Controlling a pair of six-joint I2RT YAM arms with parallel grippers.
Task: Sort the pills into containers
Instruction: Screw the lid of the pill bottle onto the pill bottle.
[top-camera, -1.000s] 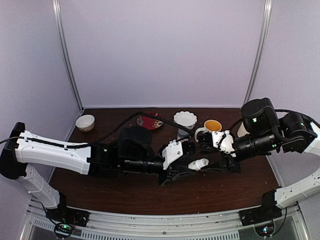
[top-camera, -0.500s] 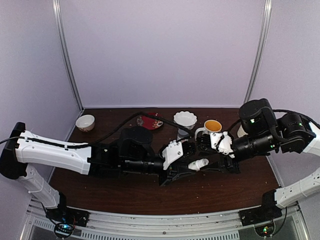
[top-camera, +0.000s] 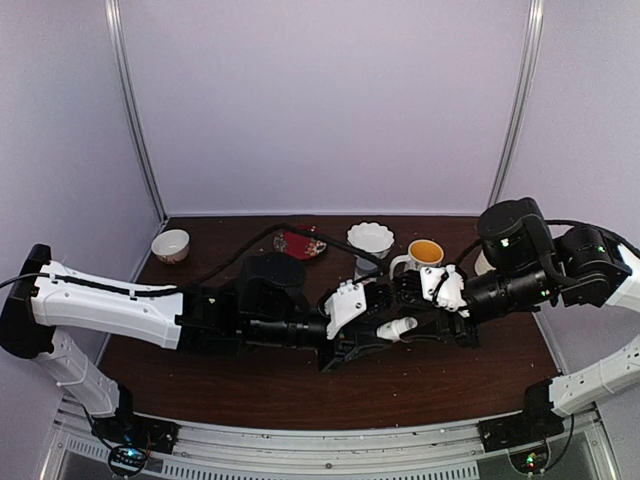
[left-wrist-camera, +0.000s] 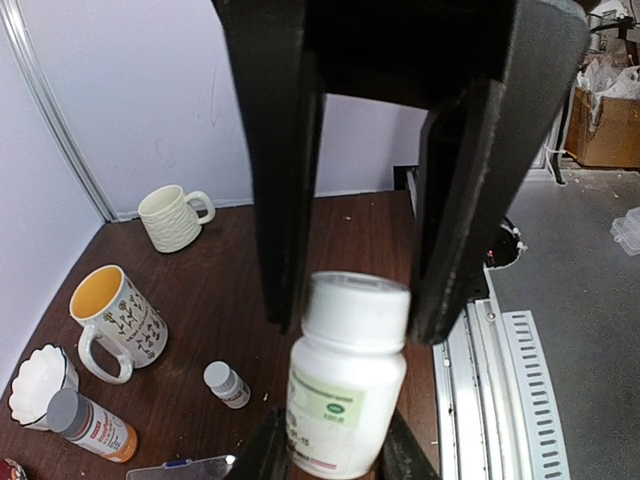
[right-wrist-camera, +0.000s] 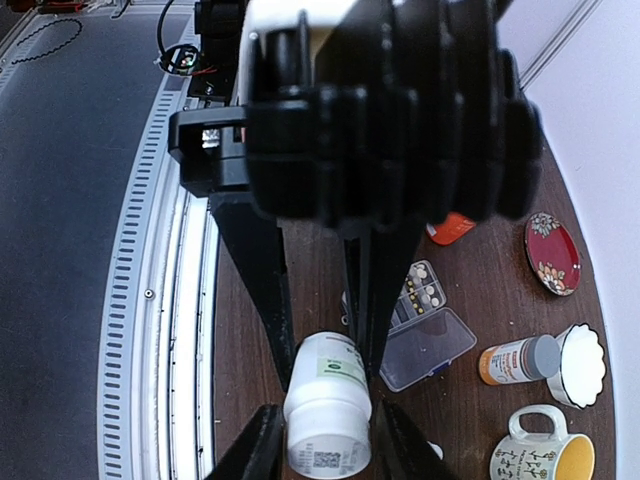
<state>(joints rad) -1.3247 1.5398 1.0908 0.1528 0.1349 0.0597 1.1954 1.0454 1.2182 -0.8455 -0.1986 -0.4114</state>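
Note:
A white bottle (left-wrist-camera: 345, 385) with a green-marked label hangs above the table, and my left gripper (left-wrist-camera: 333, 455) is shut on its body. My right gripper (right-wrist-camera: 328, 445) meets it from the other side, its fingers (left-wrist-camera: 455, 200) still part open on both sides of the white cap (right-wrist-camera: 328, 440). In the top view the two grippers meet at the bottle (top-camera: 397, 327) in mid-table. The clear pill box (right-wrist-camera: 428, 345) lies open below, with pale pills (right-wrist-camera: 425, 292) in several of its containers. One corner of the box (left-wrist-camera: 180, 467) shows in the left wrist view.
A grey-capped bottle with an orange label (right-wrist-camera: 515, 360), a scalloped white bowl (right-wrist-camera: 583, 365), a yellow-lined mug (left-wrist-camera: 115, 320), a ribbed cream mug (left-wrist-camera: 172, 217) and a small white bottle (left-wrist-camera: 227, 384) stand around. A red plate (top-camera: 300, 243) and small bowl (top-camera: 171, 244) sit at the back.
My right gripper's jaws have narrowed. The left arm and the bottle have stayed put.

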